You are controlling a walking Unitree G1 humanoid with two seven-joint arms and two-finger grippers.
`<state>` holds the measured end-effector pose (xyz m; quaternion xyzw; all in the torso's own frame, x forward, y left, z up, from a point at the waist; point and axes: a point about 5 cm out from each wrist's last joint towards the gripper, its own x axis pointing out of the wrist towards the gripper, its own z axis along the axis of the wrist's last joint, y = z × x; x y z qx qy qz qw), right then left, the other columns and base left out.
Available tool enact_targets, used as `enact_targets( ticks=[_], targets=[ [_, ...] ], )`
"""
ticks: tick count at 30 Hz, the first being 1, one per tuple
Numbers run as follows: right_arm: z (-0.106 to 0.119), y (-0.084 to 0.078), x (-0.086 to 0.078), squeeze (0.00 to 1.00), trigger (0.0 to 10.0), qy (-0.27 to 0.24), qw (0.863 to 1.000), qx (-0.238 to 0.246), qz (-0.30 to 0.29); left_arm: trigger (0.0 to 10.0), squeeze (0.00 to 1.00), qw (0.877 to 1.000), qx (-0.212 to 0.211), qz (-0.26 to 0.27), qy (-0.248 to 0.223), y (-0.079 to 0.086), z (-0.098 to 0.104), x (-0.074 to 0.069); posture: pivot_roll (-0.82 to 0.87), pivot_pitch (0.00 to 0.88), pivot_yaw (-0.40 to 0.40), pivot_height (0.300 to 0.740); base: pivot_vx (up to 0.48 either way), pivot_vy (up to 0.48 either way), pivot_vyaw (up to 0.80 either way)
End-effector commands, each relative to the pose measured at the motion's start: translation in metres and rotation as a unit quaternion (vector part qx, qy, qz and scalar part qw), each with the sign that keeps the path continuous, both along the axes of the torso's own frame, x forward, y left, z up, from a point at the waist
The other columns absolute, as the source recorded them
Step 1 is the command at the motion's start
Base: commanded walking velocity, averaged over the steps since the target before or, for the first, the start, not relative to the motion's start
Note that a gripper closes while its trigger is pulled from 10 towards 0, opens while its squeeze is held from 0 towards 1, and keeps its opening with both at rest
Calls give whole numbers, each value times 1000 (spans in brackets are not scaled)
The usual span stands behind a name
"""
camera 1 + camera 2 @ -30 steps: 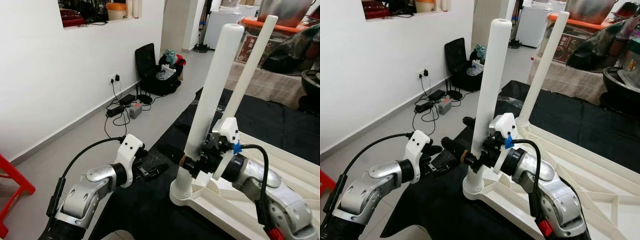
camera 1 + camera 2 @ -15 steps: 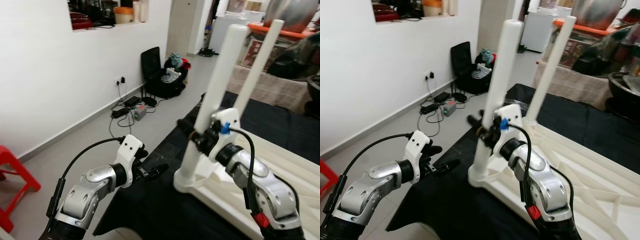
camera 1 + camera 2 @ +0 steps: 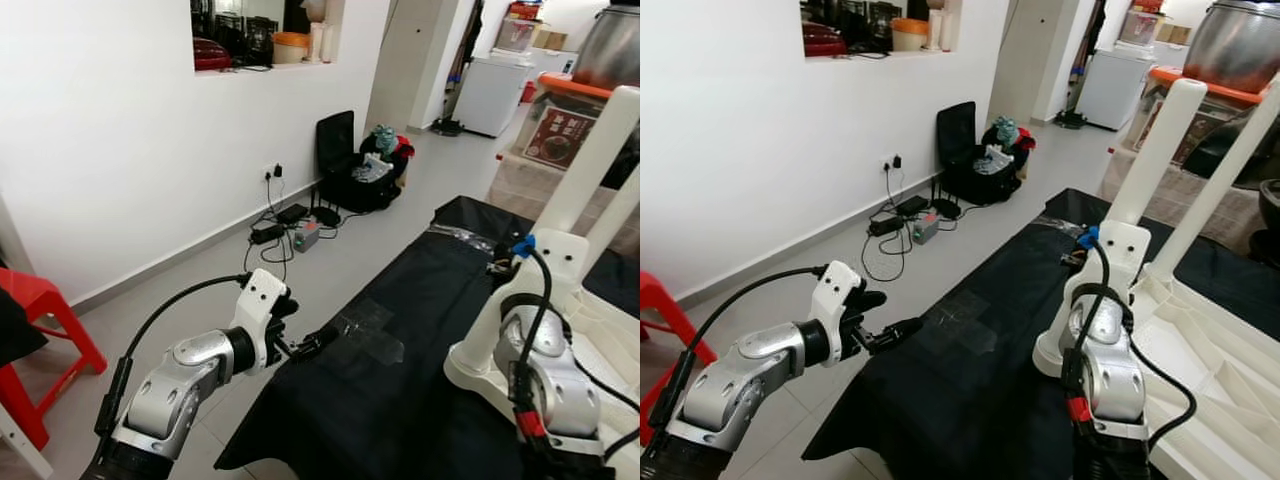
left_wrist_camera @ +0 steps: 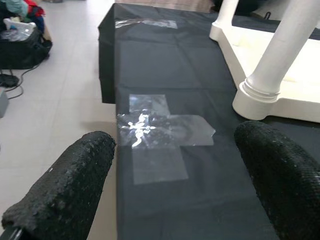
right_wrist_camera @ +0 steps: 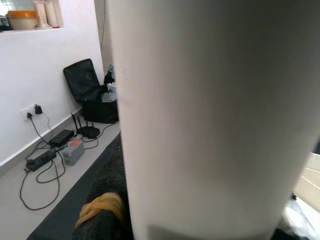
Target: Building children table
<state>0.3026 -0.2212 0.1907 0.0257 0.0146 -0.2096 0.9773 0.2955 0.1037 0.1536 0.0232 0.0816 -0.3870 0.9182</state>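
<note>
The white children's table [image 3: 1215, 345] lies upside down on a black cloth [image 3: 970, 370], with two legs standing up. My right gripper [image 3: 1078, 262] holds the near leg [image 3: 1152, 160] low on its shaft. That leg [image 5: 215, 115] fills the right wrist view, with one black finger [image 5: 102, 212] pressed beside it. My left gripper [image 4: 185, 175] hovers open over the cloth to the left of the table, with nothing between its fingers [image 4: 65, 190]. A patch of clear tape [image 4: 160, 130] lies on the cloth just ahead of it.
A red stool [image 3: 40, 330] stands at the left. Cables and a power strip [image 3: 285, 225] lie by the white wall, with a black bag [image 3: 350, 170] further back. Bare floor tiles run between the wall and the cloth.
The camera has swung left, so the table now sits further right in the picture. My right gripper stays on the near leg. The left arm holds the same pose.
</note>
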Motion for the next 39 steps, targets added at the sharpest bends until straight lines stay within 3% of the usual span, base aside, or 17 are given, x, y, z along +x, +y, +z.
enact_targets(
  ticks=[1, 4, 5, 6, 8, 9, 10, 17, 20, 22, 23, 26, 27, 29, 32, 35, 39],
  targets=[
    [-32, 20, 2, 0, 10000, 64, 994, 38, 76, 10000, 0, 1000, 1, -3, 6, -1, -3, -1, 85, 0, -104, 740, 0, 0, 0],
    [-32, 20, 2, 0, 10000, 64, 994, 38, 76, 10000, 0, 1000, 1, -3, 6, -1, -3, -1, 85, 0, -104, 740, 0, 0, 0],
    [7, 56, 4, 906, 10000, -51, 964, 80, 249, 10000, 0, 1000, -1, -5, 8, -1, -3, -1, 85, 0, -102, 740, 0, 0, 0],
    [28, 75, -2, 412, 10000, -95, 926, 77, 358, 10000, 0, 1000, -2, -6, 9, -1, -3, -1, 84, 0, -103, 740, 0, 0, 0],
    [28, 75, -2, 412, 10000, -95, 926, 77, 358, 10000, 0, 1000, -2, -6, 9, -1, -3, -1, 84, 0, -103, 740, 0, 0, 0],
    [40, 87, -9, 412, 10000, -115, 896, 70, 424, 10000, 0, 1000, -3, -6, 9, 0, -3, -1, 84, 0, -103, 740, 0, 0, 0],
    [47, 94, -14, 0, 10000, -121, 869, 56, 476, 10000, 0, 1000, -3, -6, 9, 0, -3, -1, 85, 0, -104, 740, 0, 0, 0],
    [62, 100, -14, 0, 10000, -137, 828, -4, 543, 10000, 0, 1000, -6, -9, 6, -2, -1, -1, 91, 0, -110, 740, 0, 0, 0],
    [72, 112, -27, 0, 10000, -154, 755, -26, 637, 10000, 0, 1000, -6, -8, 4, -1, 0, -2, 104, 0, -118, 740, 0, 0, 0],
    [71, 113, -27, 0, 10000, -153, 751, -32, 641, 10000, 0, 1000, -6, -7, 4, 0, 0, -2, 109, 0, -121, 740, 0, 0, 0],
    [70, 112, -24, 0, 4745, -148, 754, -34, 639, 10000, 0, 1000, -6, -6, 3, 0, 0, -2, 112, 0, -123, 740, 0, 0, 0],
    [68, 111, -22, 0, 4745, -145, 756, -35, 637, 10000, 0, 1000, -6, -6, 3, 0, 0, -2, 112, 0, -123, 740, 0, 0, 0],
    [65, 108, -17, 0, 275, -138, 768, -42, 624, 10000, 0, 1000, -5, -6, 3, 0, 0, -2, 112, 0, -124, 740, 0, 0, 0],
    [53, 96, 2, 0, 0, -99, 823, -57, 557, 10000, 0, 1000, -6, -5, 4, 0, 0, -3, 108, 0, -120, 740, 0, 0, 0],
    [48, 89, 9, 0, 0, -84, 844, -59, 527, 10000, 0, 1000, -6, -5, 4, -1, 0, -3, 108, 0, -120, 740, 0, 0, 0],
    [18, 39, 32, 0, 0, 27, 956, -59, 287, 10000, 0, 1000, -7, -9, 4, -1, -1, -3, 94, 0, -112, 740, 0, 0, 0],
    [-9, -9, 30, 0, 0, 75, 992, -15, 99, 10000, 0, 1000, -8, -13, 5, -4, -1, -3, 84, 0, -104, 740, 0, 0, 0]
  ],
)
